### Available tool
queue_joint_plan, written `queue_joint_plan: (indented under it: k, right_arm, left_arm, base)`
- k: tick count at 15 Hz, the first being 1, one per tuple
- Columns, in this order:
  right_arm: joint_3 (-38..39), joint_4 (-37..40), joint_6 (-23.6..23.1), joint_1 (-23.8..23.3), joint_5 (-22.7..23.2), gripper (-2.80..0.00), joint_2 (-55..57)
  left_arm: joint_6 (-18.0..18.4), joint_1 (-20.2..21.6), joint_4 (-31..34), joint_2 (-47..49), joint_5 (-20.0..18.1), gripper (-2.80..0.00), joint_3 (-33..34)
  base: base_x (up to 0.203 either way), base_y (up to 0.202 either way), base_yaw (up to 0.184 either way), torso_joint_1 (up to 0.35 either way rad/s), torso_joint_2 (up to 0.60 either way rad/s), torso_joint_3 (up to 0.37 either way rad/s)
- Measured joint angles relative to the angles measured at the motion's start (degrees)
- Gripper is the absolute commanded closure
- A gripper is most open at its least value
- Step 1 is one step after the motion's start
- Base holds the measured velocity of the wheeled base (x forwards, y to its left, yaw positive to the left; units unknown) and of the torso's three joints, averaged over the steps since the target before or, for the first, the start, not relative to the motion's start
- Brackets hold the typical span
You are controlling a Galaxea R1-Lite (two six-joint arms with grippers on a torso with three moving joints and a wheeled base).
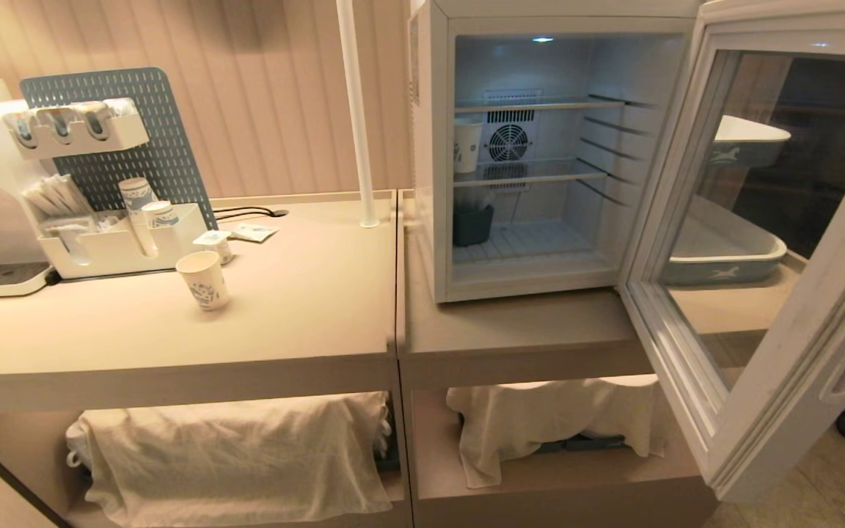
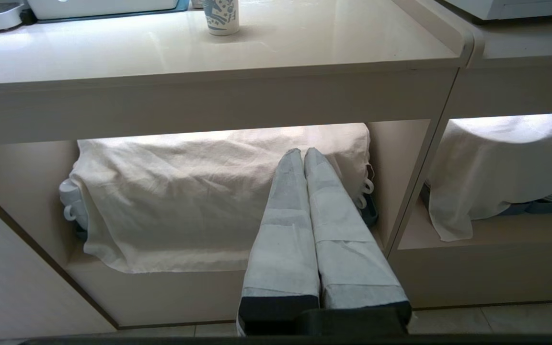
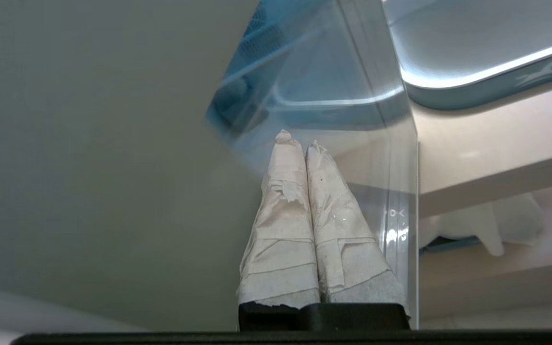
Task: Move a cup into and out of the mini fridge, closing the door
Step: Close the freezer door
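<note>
White and box-shaped, the mini fridge (image 1: 540,154) stands on the right-hand beige bench (image 1: 525,330) with its white-framed glass door (image 1: 767,257) swung wide open toward the bench's front right corner. Inside are thin wire shelves and a round rear fan; a tapered white paper cup with blue print (image 1: 467,145) stands on the middle shelf at the left wall, and a dark tub (image 1: 473,224) sits below it on the floor grid. A second cup of like print (image 1: 204,280) stands alone on the left bench, near a white plastic organiser (image 1: 118,249) that holds stacked cups and sachets. Crumpled cream cloths (image 1: 246,462) drape the lower shelves. The right gripper (image 3: 296,139), its tape-wrapped fingers pressed together and empty, is close against the door's glass edge. The left gripper (image 2: 301,152), likewise clenched on nothing, points at the cloth under the left bench.
</note>
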Motion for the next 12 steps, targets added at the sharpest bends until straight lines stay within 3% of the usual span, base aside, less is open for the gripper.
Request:
queue_joint_plan:
  k: [12]
  right_arm:
    - [-12.10, -1.82, 5.06, 6.57, 0.60, 0.00, 13.95]
  left_arm:
    - [-0.01, 0.02, 0.02, 0.00, 0.00, 0.00, 0.00]
  base:
    - [0.000, 0.000, 0.000, 0.000, 0.00, 0.000]
